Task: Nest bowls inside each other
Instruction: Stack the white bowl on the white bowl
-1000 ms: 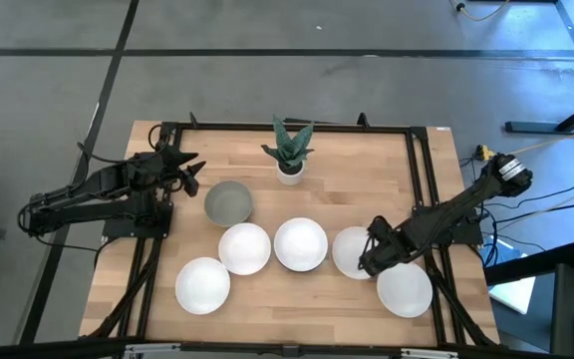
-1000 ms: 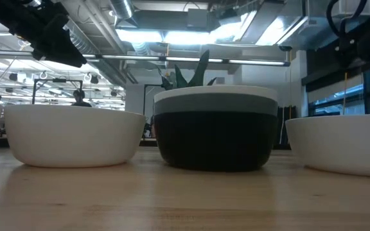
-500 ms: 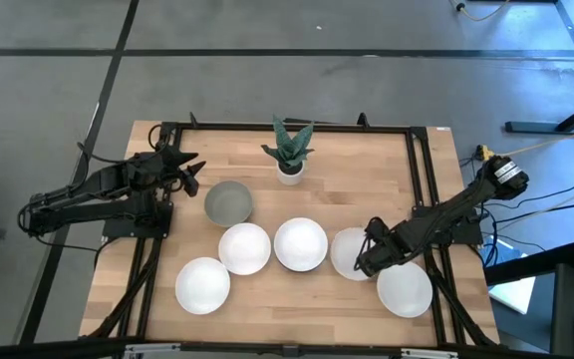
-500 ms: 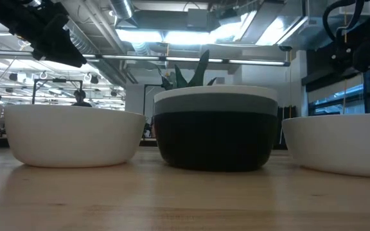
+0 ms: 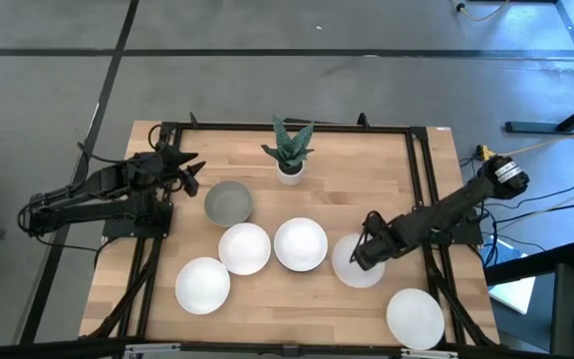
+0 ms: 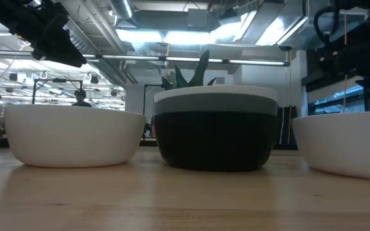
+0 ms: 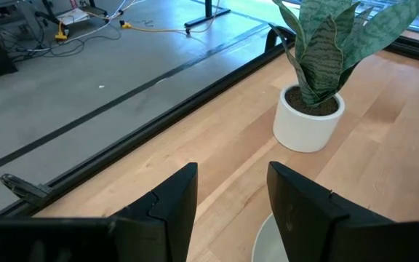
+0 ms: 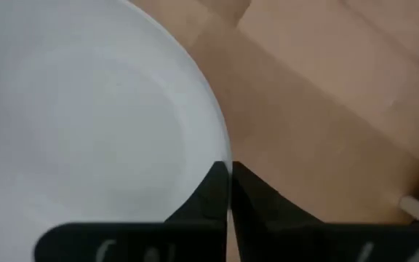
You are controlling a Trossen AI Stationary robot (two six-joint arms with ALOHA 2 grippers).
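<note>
I am pinching the rim of the white bowl (image 5: 353,265) at the table's right with my right pincer (image 5: 364,253), my left pincer (image 5: 193,172) waiting, parted, far left. Next, lifting it into the neighbouring white bowl (image 5: 300,244).

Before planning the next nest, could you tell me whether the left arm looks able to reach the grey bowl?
Probably yes: the left gripper hangs open right beside the grey bowl, with only bare table between them.

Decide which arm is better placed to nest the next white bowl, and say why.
Right. The right gripper already pinches a white bowl's rim; the left gripper waits open by the grey bowl.
</note>
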